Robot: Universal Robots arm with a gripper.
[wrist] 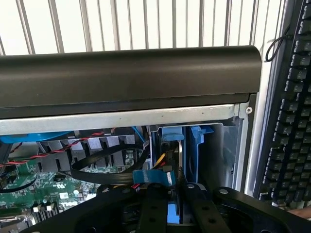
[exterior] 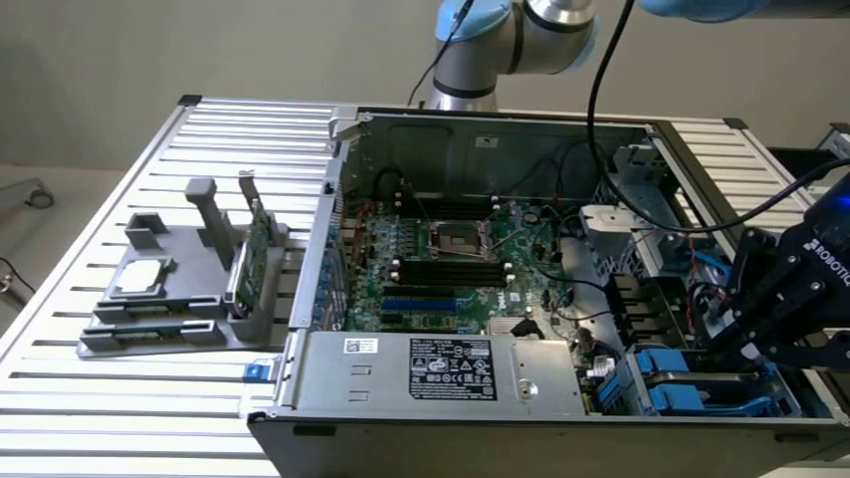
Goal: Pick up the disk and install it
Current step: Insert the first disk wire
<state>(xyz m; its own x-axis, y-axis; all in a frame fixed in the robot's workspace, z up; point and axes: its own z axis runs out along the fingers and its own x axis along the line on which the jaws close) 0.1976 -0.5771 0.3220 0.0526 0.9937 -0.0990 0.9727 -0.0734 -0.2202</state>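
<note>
Exterior view: the gripper [exterior: 743, 334] hangs low inside the open computer case [exterior: 338, 199], at the drive bay corner on the exterior view's right of the motherboard [exterior: 445, 259]. Blue-railed drive carriers [exterior: 684, 383] sit just below it. A stand [exterior: 173, 299] holding a small silver processor [exterior: 139, 277] and a green card [exterior: 253, 249] rests well apart from the case. Wrist view: the two fingers [wrist: 153, 208] stand close together, clamped on the disk [wrist: 176, 170], which shows edge-on between them with its blue rails [wrist: 197, 143], upright in the bay slot beside the case wall. Judgement: the disk appears partly seated. Good practice here is to keep it square to the slot, rails in their guides, clear of the black cables [wrist: 97, 167] near the bay.
</note>
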